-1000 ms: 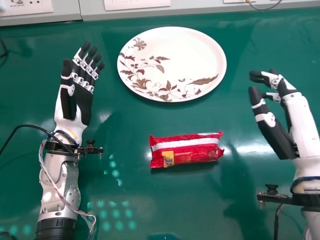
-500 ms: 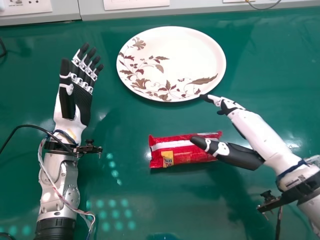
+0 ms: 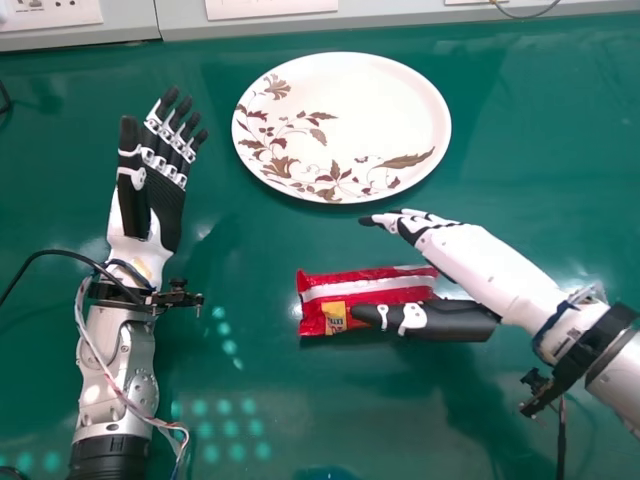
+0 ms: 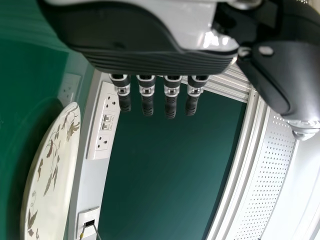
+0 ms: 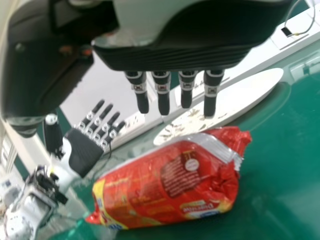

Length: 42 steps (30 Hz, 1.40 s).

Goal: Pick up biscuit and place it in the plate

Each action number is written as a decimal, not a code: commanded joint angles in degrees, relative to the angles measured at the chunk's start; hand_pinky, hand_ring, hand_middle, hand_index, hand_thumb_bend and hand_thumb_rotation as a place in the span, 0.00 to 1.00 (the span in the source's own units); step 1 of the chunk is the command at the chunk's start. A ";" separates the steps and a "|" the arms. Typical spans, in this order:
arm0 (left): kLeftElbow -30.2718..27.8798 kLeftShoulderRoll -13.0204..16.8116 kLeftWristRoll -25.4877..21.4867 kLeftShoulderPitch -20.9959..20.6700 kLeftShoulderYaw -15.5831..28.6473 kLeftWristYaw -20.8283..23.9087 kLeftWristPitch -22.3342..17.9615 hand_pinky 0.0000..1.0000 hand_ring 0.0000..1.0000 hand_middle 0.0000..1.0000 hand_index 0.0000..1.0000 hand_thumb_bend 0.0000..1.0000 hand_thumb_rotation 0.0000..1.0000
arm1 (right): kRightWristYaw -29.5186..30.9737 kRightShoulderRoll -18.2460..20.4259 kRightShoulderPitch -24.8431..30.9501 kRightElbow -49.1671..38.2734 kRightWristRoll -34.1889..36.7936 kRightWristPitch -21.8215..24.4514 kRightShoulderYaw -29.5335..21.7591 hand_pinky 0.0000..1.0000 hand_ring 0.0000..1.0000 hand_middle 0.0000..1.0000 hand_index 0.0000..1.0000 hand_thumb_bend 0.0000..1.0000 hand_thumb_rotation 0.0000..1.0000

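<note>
Glossy green counter (image 3: 300, 420) spreads out under everything you're working with, and a dark green panel (image 4: 175, 170) in a pale frame stands in the left wrist view. Along the counter's far edge you have grey trunking (image 3: 180, 25). Next in size comes your plate (image 3: 380, 100), white and round with brown leaf sprays curling around its left and near sides, lying near that far edge. Your left robot hand (image 3: 165, 210) is out to the left of the plate and packet, open, its straight fingers pointing to the far edge. Your right robot hand (image 3: 465, 250) is open too, gripping nothing: its fingers stretch out just beside the plate's near rim, and its thumb reaches across the packet's right part as you look down from the head. Your biscuit packet (image 3: 345, 288), red with a white band and a yellow patch, lies flat on the counter, crosswise, between the plate and you, apart from the plate. In the right wrist view you see it whole, past the fingertips. Smaller still, white socket panels (image 3: 270, 8) sit on the trunking, and a thin black cable (image 3: 50, 253) loops to your left wrist.
</note>
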 commanded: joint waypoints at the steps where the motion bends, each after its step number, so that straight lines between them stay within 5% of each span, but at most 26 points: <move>1: 2.40 -0.40 -0.85 2.20 0.31 -0.18 0.07 1.00 1.00 1.00 1.00 1.00 0.76 | 2.05 -1.75 -1.29 -0.03 0.68 0.36 0.69 0.92 0.97 1.00 1.00 1.00 0.56; 16: 1.24 -0.43 0.20 2.99 0.13 0.58 -0.02 1.00 1.00 1.00 1.00 1.00 0.77 | 12.55 -9.18 -9.14 -0.77 4.25 2.87 1.12 0.88 0.95 0.99 1.00 1.00 0.55; 42: -0.05 -0.07 0.60 3.73 -0.09 0.65 -1.14 1.00 1.00 1.00 1.00 1.00 0.80 | 16.16 -11.36 -13.42 2.93 3.09 -0.62 6.30 0.80 0.88 0.92 0.95 1.00 0.49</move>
